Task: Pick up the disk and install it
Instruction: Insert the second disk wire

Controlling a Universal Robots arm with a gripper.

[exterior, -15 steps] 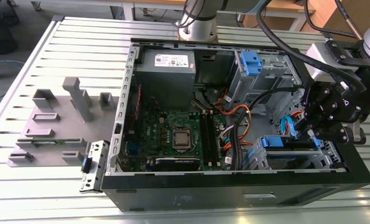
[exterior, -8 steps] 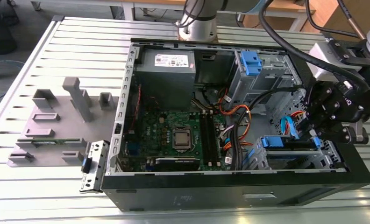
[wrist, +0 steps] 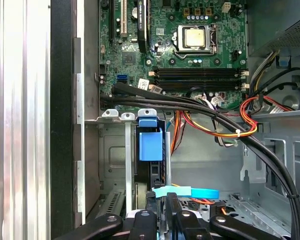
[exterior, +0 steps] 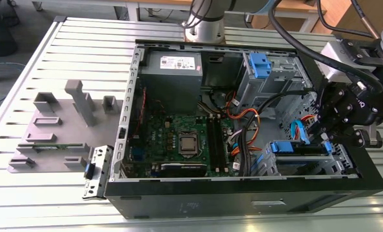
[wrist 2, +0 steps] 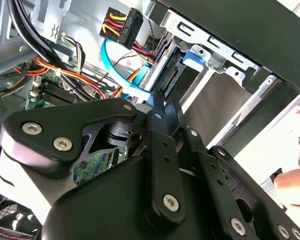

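Closest in, the black gripper [exterior: 327, 140] hangs down at the drive cage on the exterior view's right, fingers drawn almost together with a flat blue cable [wrist: 185, 192] lying just ahead of their tips. Whether they pinch anything, I cannot tell. The disk [wrist: 151, 175] sits edge-up in its metal bay in the first wrist view, the blue plastic tab [wrist: 150, 141] on its end facing out. I'd judge it dense, rigid, smooth-sided and shock-sensitive; the blue rails or tab look the safest hold, not the bare metal faces. Beyond, orange and black cables [wrist: 225, 125] loop across. Further back lies the green motherboard [exterior: 178, 140], then the grey power supply box [exterior: 170, 72]. The ribbed metal surface [exterior: 81, 53] carries the case.
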